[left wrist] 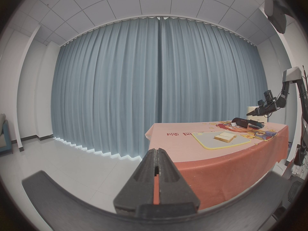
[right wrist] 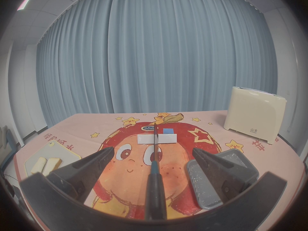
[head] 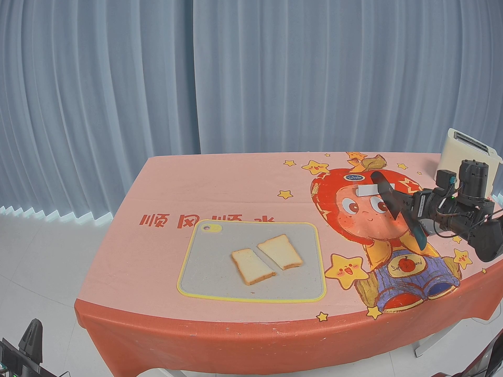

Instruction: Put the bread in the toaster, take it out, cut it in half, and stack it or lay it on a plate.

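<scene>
The right gripper [right wrist: 153,150] hangs low over the table [head: 209,184] with its fingers spread wide. The knife [right wrist: 155,186] lies between them, touched by neither. Its dark handle points back toward the wrist, and its blade rests edge-down across a small white rest [right wrist: 166,139]. A grey tray [right wrist: 203,182] lies on the cloth just beside the knife, and the finger on the toaster side hangs over part of it. Farther off, at the table's far right corner, the cream toaster [right wrist: 255,113] stands upright, well apart from the gripper.

In the head view the right arm covers most of the tray. Nothing lies between the gripper and the bread. The two bread halves [head: 253,266] [head: 281,251] lie flat side by side near the middle of the grey, yellow-rimmed cutting board [head: 183,268], close together, well to the left of the right gripper.

The left gripper [left wrist: 156,164] is pressed together on nothing, down off the table's left front corner.

The pink cloth carries a cartoon apple-headed figure, yellow stars and a row of red characters behind the board. The figure and the toaster's side each bear a small label. A blue-grey curtain [head: 262,53] hangs behind.
</scene>
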`<state>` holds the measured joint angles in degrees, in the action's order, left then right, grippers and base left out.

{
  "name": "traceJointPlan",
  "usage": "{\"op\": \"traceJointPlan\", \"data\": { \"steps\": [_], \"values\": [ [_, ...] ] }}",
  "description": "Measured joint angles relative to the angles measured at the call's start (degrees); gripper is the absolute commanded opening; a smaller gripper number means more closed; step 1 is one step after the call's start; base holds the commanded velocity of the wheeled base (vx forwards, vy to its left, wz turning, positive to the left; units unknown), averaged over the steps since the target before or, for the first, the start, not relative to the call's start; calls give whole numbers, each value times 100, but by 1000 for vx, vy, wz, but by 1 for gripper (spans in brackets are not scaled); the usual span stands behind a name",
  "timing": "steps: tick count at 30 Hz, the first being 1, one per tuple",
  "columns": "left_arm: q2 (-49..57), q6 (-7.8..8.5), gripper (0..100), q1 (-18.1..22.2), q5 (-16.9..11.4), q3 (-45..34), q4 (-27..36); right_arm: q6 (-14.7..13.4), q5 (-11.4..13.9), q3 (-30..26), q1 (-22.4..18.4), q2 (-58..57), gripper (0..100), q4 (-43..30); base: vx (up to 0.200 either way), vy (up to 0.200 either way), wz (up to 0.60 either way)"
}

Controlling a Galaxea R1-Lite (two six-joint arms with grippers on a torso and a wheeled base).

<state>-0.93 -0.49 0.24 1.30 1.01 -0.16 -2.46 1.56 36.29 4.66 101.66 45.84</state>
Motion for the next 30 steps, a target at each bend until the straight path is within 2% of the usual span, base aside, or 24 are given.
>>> {"op": "traceJointPlan", "data": {
  "steps": [16,30],
  "values": [
    [0,-2,0,0,0,0,0,1,-17,-201,262,-708,100,-77,0,0,0],
    [0,-2,0,0,0,0,0,0,-23,-443,755,-1302,100,-284,0,0,0]
  ]
}}
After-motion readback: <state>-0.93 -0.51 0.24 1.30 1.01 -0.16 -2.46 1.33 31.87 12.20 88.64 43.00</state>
